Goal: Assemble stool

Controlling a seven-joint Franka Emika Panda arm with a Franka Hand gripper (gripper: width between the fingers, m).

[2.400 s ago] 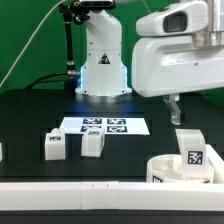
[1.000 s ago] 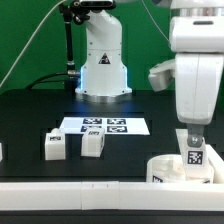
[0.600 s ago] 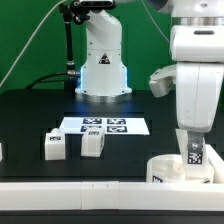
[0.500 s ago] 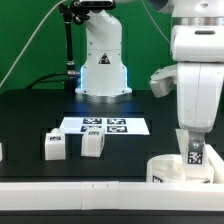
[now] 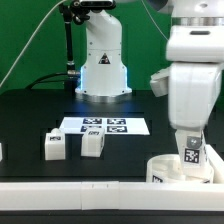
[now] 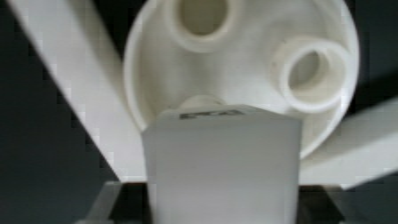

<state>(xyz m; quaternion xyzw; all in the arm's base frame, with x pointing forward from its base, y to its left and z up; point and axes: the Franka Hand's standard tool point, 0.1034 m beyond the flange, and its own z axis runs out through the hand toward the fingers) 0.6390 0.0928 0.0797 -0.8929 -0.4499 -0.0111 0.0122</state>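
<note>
Two spare legs (image 5: pixel 54 146) sat loose on the counter (image 5: pixel 30 115) by the marker board (image 5: pixel 104 126). My claw (image 5: pixel 189 140) was pinched on the third leg (image 5: pixel 192 155), hard against the seat (image 5: pixel 168 172) at the exterior view's right. My read: keep it square in its seat hole, and turn it to screw it in.

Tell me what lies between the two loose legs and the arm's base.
The marker board lies flat between the loose legs and the arm's base; the exterior view shows it.
</note>
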